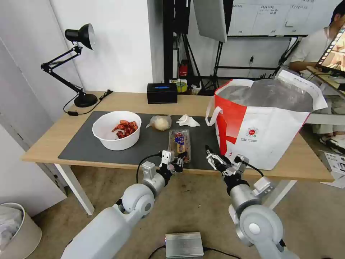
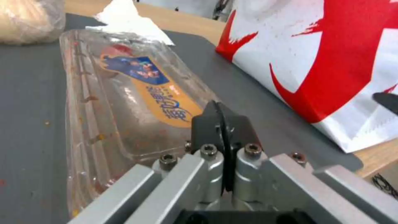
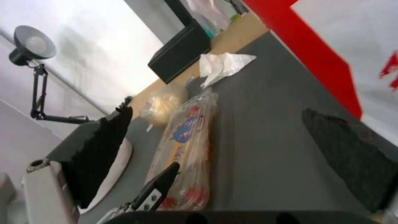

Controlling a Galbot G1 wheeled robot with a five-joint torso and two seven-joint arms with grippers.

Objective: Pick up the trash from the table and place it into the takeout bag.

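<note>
Light-wood table (image 1: pixel 50 138) carries a flat dark grey mat (image 1: pixel 82 144); on its right end stands the boxy foil-lined takeout bag (image 1: pixel 266 122). Left on the mat sits the round white bowl (image 1: pixel 115 135) of red shells, then the ribbed clear tray (image 1: pixel 179 142), lumpy small bag (image 1: pixel 160 122) and crumpled tissue (image 1: pixel 187 120). The left gripper (image 1: pixel 180 162), pads pressed together and empty, sits at the tray's near end; the right gripper (image 1: pixel 209 155) gapes wide, empty.

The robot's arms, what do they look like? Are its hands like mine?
Not like yours. Both arms are smooth, rounded, silver-white tubes with ball-shaped joints. Each has a thin black cable looping near the wrist. The left hand and the right hand are each a small metal block with bolts and two pointed black fingers with rough pads.
</note>
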